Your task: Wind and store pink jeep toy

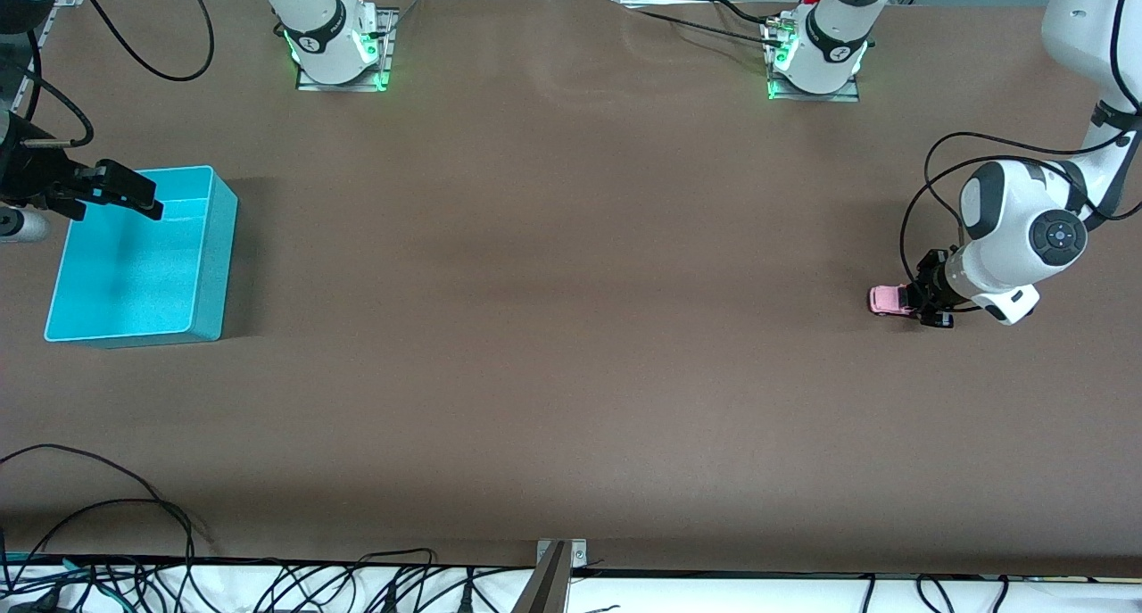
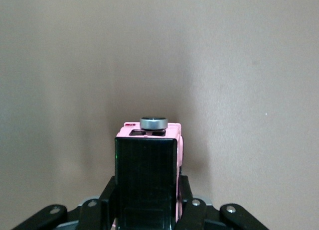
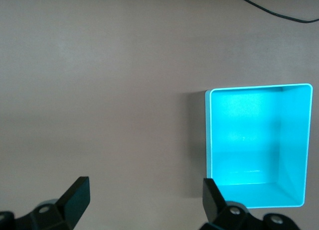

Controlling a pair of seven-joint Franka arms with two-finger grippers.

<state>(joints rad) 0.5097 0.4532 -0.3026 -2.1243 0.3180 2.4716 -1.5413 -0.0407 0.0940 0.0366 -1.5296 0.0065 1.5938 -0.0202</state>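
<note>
Left gripper point(image 1: 923, 302) clamped on the pink jeep point(image 1: 889, 300) low at the table's left-arm end, winding stage by the look, storing not yet done; right gripper point(image 1: 134, 194), fingers apart, waits over the empty turquoise bin point(image 1: 210, 265).

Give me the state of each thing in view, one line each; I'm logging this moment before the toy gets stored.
pink jeep toy: upright on the table at the left arm's end, gripped by its sides.
left gripper: shut on the pink jeep toy, low at the table.
right gripper: open, holding nothing, over the turquoise bin.
turquoise bin: upright, open-topped, nothing in it, at the right arm's end.
</note>
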